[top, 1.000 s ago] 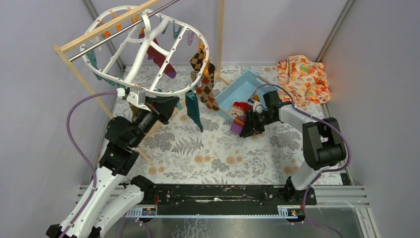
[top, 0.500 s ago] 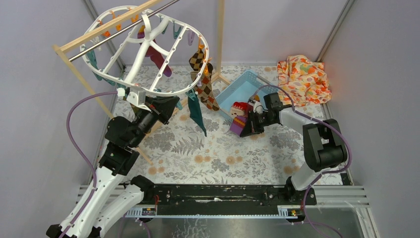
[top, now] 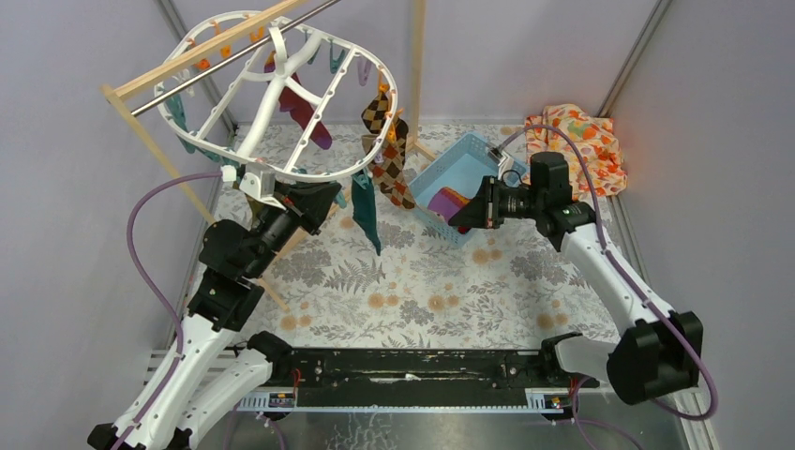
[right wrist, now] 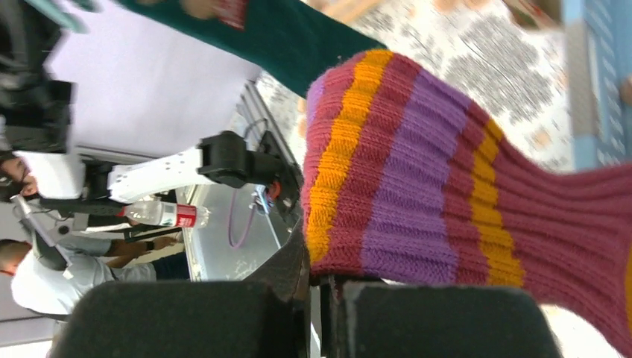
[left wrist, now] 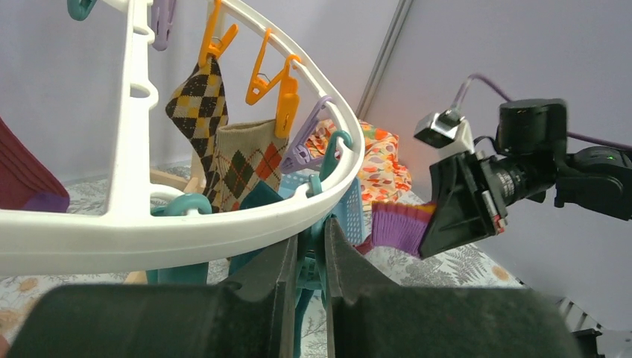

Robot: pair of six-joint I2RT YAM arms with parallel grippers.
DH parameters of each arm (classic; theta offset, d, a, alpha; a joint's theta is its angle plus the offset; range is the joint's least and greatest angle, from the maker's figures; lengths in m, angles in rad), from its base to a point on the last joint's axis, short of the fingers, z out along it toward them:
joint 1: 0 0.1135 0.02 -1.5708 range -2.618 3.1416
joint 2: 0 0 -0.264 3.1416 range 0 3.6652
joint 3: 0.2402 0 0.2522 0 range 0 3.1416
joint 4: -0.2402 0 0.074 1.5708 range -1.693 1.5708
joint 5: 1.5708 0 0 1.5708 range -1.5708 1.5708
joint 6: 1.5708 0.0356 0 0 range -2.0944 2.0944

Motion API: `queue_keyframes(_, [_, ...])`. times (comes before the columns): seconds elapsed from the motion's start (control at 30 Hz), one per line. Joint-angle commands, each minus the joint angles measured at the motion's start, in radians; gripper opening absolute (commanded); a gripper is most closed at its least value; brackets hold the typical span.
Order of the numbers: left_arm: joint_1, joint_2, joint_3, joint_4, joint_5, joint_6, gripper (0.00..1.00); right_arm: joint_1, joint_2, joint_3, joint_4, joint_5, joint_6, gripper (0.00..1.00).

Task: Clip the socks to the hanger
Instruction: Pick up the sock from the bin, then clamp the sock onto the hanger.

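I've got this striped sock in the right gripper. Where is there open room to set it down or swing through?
Open: the middle of the floral table cover, from the blue basket down to the near rail. Crowded: beneath the hanger rim, where argyle socks and a teal sock dangle beside the basket.

Plain lilac-grey walls (top: 525,47) close in behind and to the right of the right gripper (top: 461,216); a fern-printed worktop (top: 394,281) spreads below it, a wooden rack (top: 141,133) well to its left.
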Motion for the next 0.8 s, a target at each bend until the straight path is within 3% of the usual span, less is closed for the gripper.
queue_keyframes(0.0, [-0.005, 0.014, 0.002, 0.025, 0.082, -0.057, 0.0, 0.054, -0.083, 0.071, 0.173, -0.062, 0.172, 0.0])
queue_keyframes(0.1, [-0.005, 0.024, 0.014, 0.042, 0.093, -0.096, 0.0, 0.112, -0.127, 0.077, 0.304, -0.01, 0.238, 0.0])
queue_keyframes(0.4, [-0.005, 0.06, 0.042, 0.092, 0.082, -0.215, 0.0, 0.313, -0.177, 0.087, 0.41, 0.157, 0.231, 0.0])
queue_keyframes(0.77, [-0.004, 0.082, 0.041, 0.134, 0.065, -0.294, 0.0, 0.515, -0.141, 0.189, 0.429, 0.285, 0.164, 0.0])
